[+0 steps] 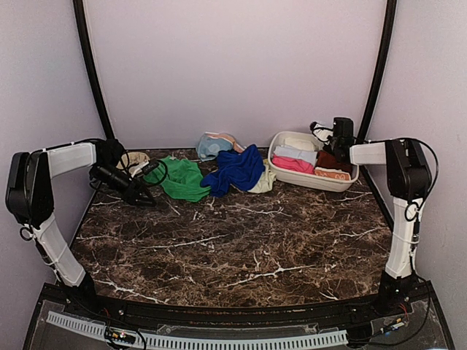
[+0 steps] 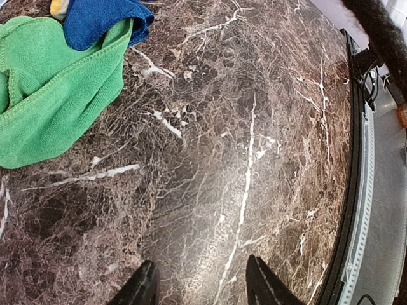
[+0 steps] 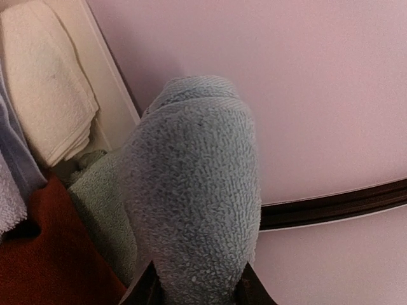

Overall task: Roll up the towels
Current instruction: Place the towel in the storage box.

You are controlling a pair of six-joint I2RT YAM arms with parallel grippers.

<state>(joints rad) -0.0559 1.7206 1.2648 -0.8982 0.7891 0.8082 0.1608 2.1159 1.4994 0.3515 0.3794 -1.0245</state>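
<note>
A loose pile of towels lies at the back of the marble table: green [image 1: 181,179], royal blue [image 1: 235,169], light blue [image 1: 211,146] and a pale yellow-green one [image 1: 264,182]. My left gripper [image 1: 146,198] hovers low just left of the green towel [image 2: 51,101]. It is open [image 2: 200,270], with only bare marble between its fingers. My right gripper [image 1: 339,138] is at the far right end of the white basin [image 1: 314,181]. It is shut [image 3: 197,279] on a rolled grey-blue towel [image 3: 191,190], held above the rolled towels in the basin.
Inside the basin lie rolled pink [image 1: 293,165], white [image 3: 44,76], rust [image 3: 38,254] and pale green [image 3: 102,210] towels. A tan round disc [image 1: 133,159] sits at the back left behind my left arm. The back wall stands right behind the basin.
</note>
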